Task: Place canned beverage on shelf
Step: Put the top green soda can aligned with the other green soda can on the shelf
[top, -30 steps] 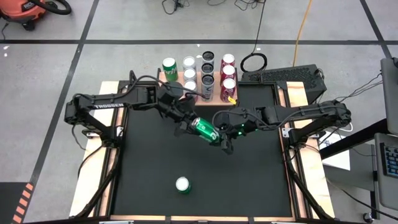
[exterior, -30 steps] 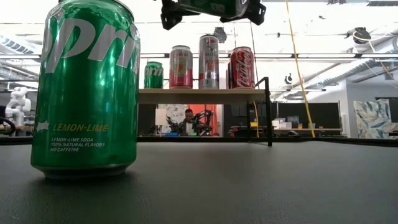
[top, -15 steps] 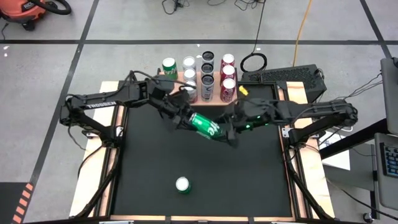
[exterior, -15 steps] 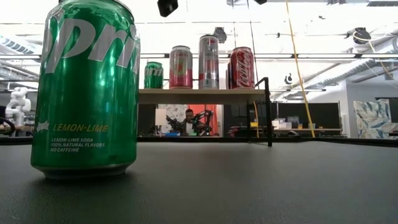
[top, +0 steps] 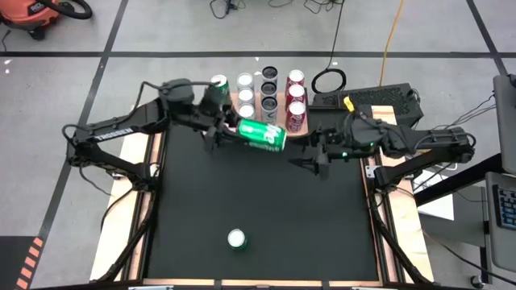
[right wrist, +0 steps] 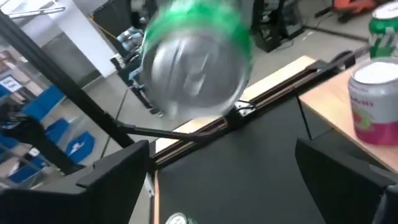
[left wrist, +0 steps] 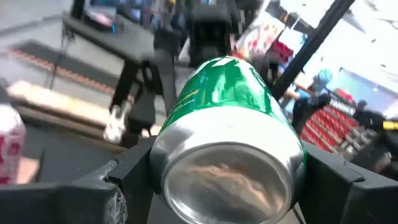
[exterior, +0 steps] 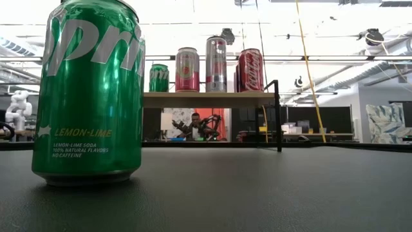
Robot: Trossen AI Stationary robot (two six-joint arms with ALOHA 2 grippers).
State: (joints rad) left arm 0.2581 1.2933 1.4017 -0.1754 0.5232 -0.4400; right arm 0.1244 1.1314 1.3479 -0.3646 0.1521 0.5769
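The left jaws (top: 228, 130) hold the green can (top: 262, 134) on its side in the air, just in front of the shelf (top: 278, 127) — the right jaws (top: 310, 158) stand wide and empty, apart from it above the counter (top: 258, 201).

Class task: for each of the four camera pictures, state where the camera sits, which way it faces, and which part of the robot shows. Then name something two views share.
High view: above the table, facing straight down; both arms, left gripper holding the green can sideways, right gripper open.
Low view: table height, facing level toward the shelf; no robot part shows.
Left wrist view: on the left arm, facing along its fingers clamping the can.
Right wrist view: on the right arm, facing past its fingers at the can.
Shared: both wrist views show the held can.
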